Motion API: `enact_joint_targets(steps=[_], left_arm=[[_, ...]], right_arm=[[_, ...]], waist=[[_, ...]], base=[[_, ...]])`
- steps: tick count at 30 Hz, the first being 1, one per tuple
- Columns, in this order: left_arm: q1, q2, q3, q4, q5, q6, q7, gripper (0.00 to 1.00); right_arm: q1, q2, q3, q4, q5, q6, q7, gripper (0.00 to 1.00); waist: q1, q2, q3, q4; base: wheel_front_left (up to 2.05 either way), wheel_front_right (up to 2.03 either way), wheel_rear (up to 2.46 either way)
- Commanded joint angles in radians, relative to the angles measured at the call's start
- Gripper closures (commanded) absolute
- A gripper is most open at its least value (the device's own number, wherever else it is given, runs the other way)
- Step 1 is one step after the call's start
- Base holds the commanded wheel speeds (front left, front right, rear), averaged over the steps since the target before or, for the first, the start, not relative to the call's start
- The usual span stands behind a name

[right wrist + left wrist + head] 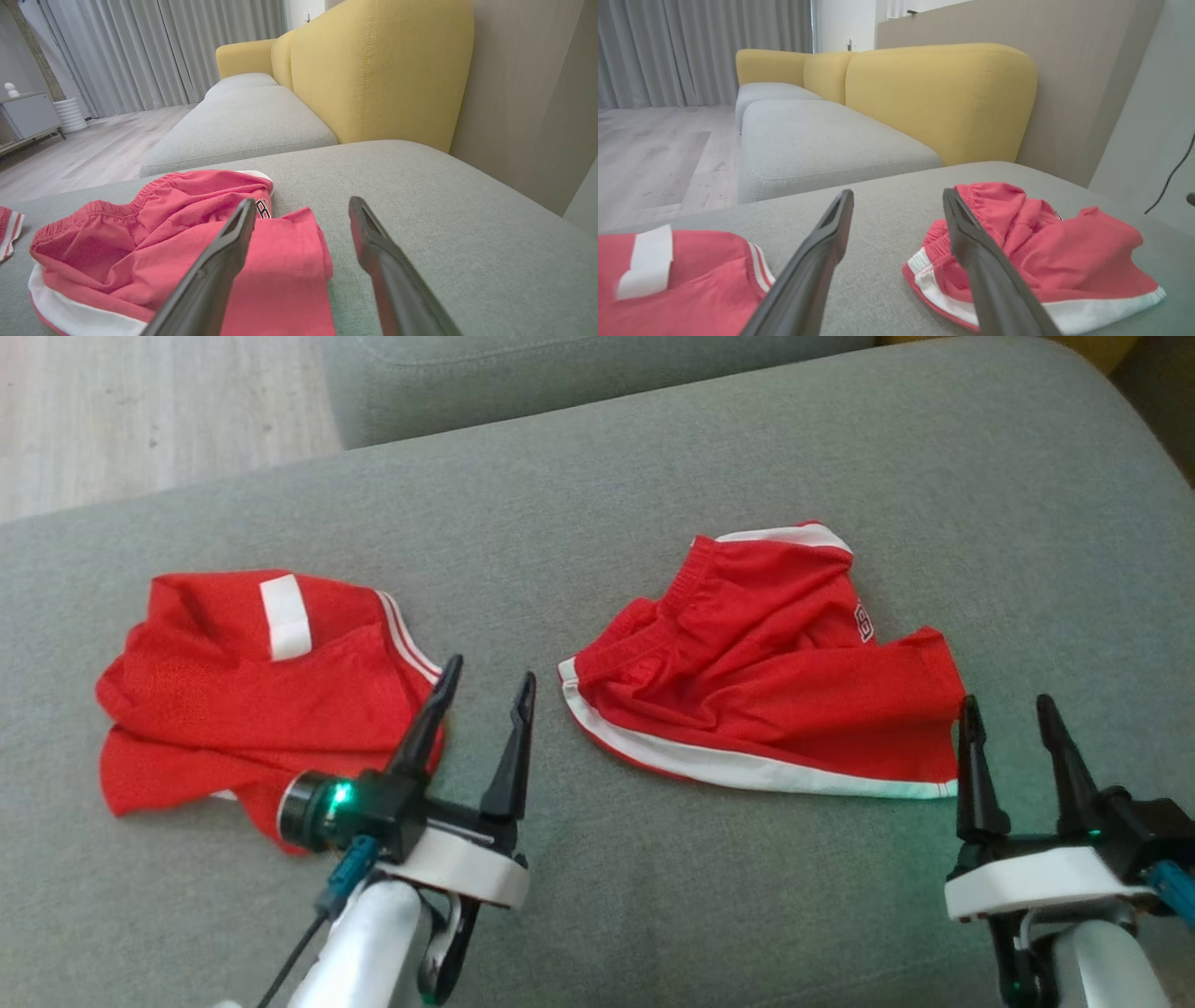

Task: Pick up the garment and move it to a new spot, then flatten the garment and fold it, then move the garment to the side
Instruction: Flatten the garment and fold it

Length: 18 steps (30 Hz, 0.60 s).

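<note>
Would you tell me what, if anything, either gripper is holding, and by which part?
Nothing: the left gripper and the right gripper are both open and empty.
</note>
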<state>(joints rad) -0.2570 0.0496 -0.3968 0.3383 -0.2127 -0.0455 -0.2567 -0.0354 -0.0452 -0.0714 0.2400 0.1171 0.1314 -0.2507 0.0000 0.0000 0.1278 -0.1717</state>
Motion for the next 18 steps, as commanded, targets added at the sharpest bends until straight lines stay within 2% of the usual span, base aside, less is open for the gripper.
enact_joint_targets(steps=[1,5,10,15,18], left_arm=[[-0.032,0.006,0.019,-0.014,0.014,-0.008,-0.005,0.0],[-0.078,0.025,-0.019,0.055,0.04,-0.033,0.007,0.0],[-0.19,0.073,-0.104,0.159,0.094,-0.067,0.107,0.0],[-0.308,0.125,-0.18,0.258,0.111,-0.082,0.191,0.0],[-0.358,0.145,-0.239,0.3,0.083,-0.084,0.214,0.0]], right_arm=[[-0.034,-0.005,0.028,-0.027,0.013,-0.001,-0.011,0.0],[-0.042,-0.005,0.033,-0.027,0.031,-0.001,-0.011,0.0],[-0.054,-0.005,0.035,-0.021,0.047,-0.001,-0.011,0.0],[-0.072,-0.005,0.052,-0.021,0.065,-0.001,-0.011,0.0],[-0.08,-0.005,0.058,-0.018,0.077,-0.001,-0.011,0.0]], waist=[[0.0,0.0,0.003,-0.006],[0.0,0.0,0.015,-0.021],[0.0,0.0,0.045,-0.045],[0.0,0.0,0.089,-0.074],[0.0,0.0,0.109,-0.087]], base=[[0.0,0.0,0.0],[0.0,0.0,0.0],[0.0,0.0,0.0],[0.0,0.0,0.0],[0.0,0.0,0.0]])
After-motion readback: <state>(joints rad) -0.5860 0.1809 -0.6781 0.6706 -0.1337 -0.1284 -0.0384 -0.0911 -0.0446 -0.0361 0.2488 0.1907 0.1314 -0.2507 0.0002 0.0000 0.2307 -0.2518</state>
